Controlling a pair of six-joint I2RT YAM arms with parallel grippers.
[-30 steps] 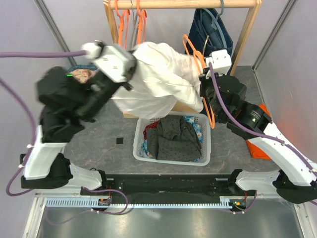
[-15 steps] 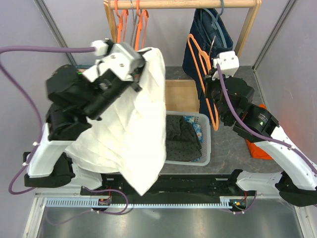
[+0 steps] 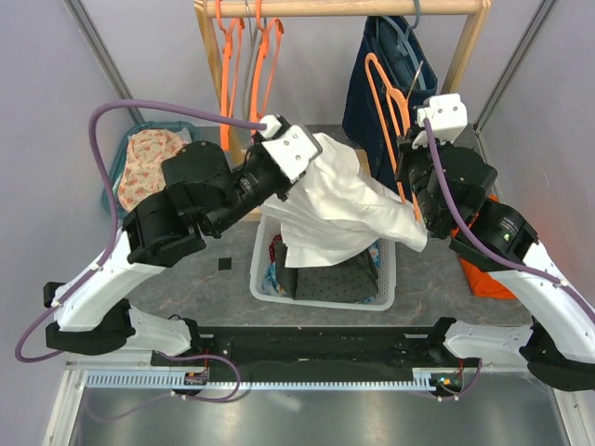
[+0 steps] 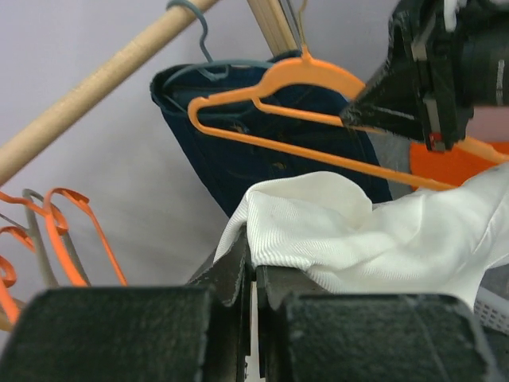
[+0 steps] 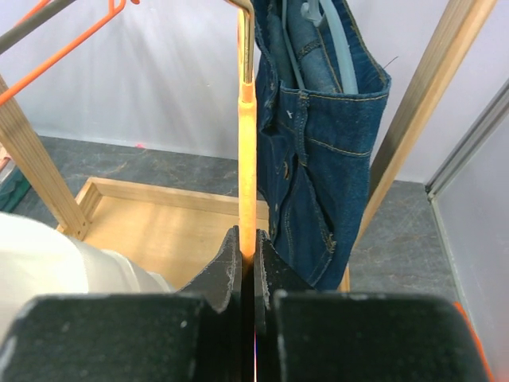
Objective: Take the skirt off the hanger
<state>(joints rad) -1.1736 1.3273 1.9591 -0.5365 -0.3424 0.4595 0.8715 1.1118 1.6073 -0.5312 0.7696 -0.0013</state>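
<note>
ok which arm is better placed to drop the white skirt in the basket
Left. The left gripper is shut on the white skirt, which hangs above the laundry basket, so it likely only needs to lower and release. The right gripper is shut on the orange hanger.

The white ribbed skirt hangs bunched in the air above the basket. Its top end is gathered high over the basket's back-left corner, and the cloth fans down and right to a pointed corner past the basket's right rim. The orange hanger stands bare, close to upright, behind the basket's back-right corner. Whether the skirt's corner touches the hanger, can't tell.
</note>
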